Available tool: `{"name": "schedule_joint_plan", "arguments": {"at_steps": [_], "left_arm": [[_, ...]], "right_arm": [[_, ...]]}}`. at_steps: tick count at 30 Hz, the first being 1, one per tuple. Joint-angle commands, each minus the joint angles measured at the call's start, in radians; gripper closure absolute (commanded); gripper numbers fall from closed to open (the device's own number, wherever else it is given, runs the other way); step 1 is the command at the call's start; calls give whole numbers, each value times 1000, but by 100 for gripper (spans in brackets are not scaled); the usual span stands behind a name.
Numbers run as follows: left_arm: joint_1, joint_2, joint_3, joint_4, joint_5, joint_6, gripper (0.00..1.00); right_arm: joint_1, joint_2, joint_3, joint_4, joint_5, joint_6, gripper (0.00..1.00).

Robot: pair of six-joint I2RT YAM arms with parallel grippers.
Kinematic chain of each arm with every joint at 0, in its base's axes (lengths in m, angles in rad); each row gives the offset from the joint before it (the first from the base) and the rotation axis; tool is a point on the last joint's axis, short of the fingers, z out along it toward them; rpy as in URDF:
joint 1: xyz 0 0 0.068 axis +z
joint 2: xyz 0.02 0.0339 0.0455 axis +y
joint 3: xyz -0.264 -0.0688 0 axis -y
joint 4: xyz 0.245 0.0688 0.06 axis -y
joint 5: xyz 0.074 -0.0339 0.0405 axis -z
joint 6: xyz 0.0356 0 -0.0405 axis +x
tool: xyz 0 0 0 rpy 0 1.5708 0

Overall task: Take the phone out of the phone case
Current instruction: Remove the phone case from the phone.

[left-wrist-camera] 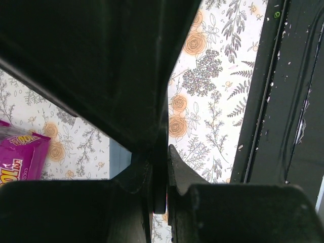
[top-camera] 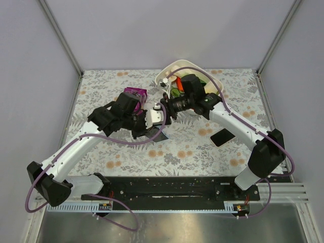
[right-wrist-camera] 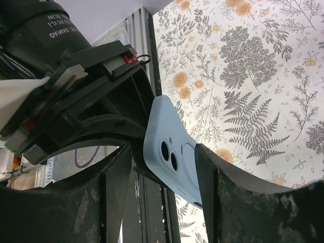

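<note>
**left pincer** (left-wrist-camera: 160,190): shut tight on the thin edge of the phone case (right-wrist-camera: 169,154). black pincer parts fill the upper half of the left wrist view. we see the case held up off the surface (top-camera: 192,149) and tilted, with its pale blue back and two round lens holes turned toward the right wrist camera.

**right pincer** (right-wrist-camera: 164,157): half wide, set around the same case. one finger (right-wrist-camera: 230,197) overlaps the case's edge. the other finger (right-wrist-camera: 109,197) stands apart from the case, with the left pincer's black finger between them. we see it gripping nothing. in the top view the two pincers meet nose to nose over the middle of the surface.

**contents of the case**: we cannot tell whether anything sits inside it.

**black phone** (top-camera: 223,136): lies flat on the floral surface just beside the right forearm, well apart from the case.

**purple packet** (top-camera: 134,93): lies on the surface behind the left wrist. its printed corner also shows at the left edge of the left wrist view.

**white tub** (top-camera: 174,67): sits at the far edge of the surface behind the right wrist and holds green and orange items.

**black rail** (top-camera: 167,188): runs along the near edge and carries both arm bases.
</note>
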Motion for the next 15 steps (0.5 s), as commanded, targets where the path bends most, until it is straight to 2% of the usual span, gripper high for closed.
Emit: {"name": "schedule_joint_plan", "arguments": {"at_steps": [1,10,15], "left_arm": [[-5,-14,63,85,2,-11,100],[-5,-19,77,77,4,-9,100],[-6,-57,80,71,47,6,100]], "right_arm": [[23,-1,0,7,31,-36,39],[51,-1,6,-47,117,-99,42],[57,3,8,-88,197,-152,51]]}}
